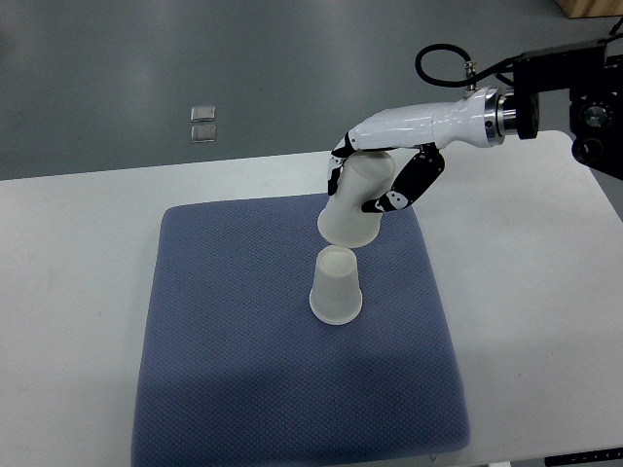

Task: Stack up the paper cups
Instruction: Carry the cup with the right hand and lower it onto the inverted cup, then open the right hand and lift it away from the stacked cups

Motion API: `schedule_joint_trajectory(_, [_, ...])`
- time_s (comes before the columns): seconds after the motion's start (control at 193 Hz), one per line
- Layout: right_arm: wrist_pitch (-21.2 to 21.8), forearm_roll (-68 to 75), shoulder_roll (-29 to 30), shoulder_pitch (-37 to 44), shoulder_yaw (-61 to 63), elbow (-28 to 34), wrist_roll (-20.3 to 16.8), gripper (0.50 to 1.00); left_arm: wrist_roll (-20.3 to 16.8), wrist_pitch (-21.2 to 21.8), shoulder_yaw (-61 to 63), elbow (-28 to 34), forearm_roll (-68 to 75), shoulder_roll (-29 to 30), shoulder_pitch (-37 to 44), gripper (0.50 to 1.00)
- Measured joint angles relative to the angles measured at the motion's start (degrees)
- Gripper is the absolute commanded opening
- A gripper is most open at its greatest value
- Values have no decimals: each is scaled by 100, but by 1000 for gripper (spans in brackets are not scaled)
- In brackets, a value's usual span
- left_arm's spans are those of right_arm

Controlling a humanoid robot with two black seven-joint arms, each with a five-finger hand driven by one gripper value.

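A white paper cup [336, 287] stands upside down near the middle of the blue mat [224, 331]. My right hand [375, 180] comes in from the right and is shut on a second white paper cup [352, 206]. That cup hangs tilted, its wide mouth pointing down and left, just above and slightly behind the standing cup. The two cups appear close but apart. No left hand shows.
The blue mat lies on a white table [526, 292]. Beyond the table's far edge is grey floor with a small pale floor fitting [203, 124]. My right arm's black housing [574, 88] and a cable loop sit at the upper right.
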Motion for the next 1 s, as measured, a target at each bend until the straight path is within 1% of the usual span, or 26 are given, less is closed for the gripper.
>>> schedule_joint_trajectory(0.239, [74, -69, 435, -27, -73, 45, -277, 599, 0, 1, 0, 0, 0, 0, 0, 1000])
schedule_joint_trajectory(0.555, [85, -307, 484, -126, -146, 19, -318, 605, 0, 1, 0, 0, 0, 0, 0, 1000])
schedule_joint_trajectory(0.675, [85, -332, 473, -130, -189, 18, -318, 615, 0, 2, 0, 0, 0, 0, 0, 1000])
schedule_joint_trajectory(0.732, [93, -334, 470, -131, -193, 21, -318, 625, 0, 2, 0, 0, -1, 0, 0, 1000])
schedule_joint_trajectory(0.81, [115, -334, 469, -137, -195, 24, -318, 656, 0, 2, 0, 0, -1, 0, 0, 1000])
schedule_joint_trajectory(0.825, [118, -334, 469, -138, -195, 24, -318, 674, 0, 2, 0, 0, -1, 0, 0, 1000])
schedule_joint_trajectory(0.862, [123, -334, 470, -143, -196, 24, -318, 688, 0, 2, 0, 0, -1, 0, 0, 1000])
schedule_joint_trajectory(0.888, [126, -334, 471, -146, -198, 24, -318, 711, 0, 2, 0, 0, -1, 0, 0, 1000])
schedule_joint_trajectory(0.914, [127, -332, 472, -153, -199, 25, -321, 723, 0, 2, 0, 0, -1, 0, 0, 1000])
schedule_joint_trajectory(1.002, [128, -328, 476, -200, -199, 25, -325, 738, 0, 2, 0, 0, -2, 0, 0, 1000])
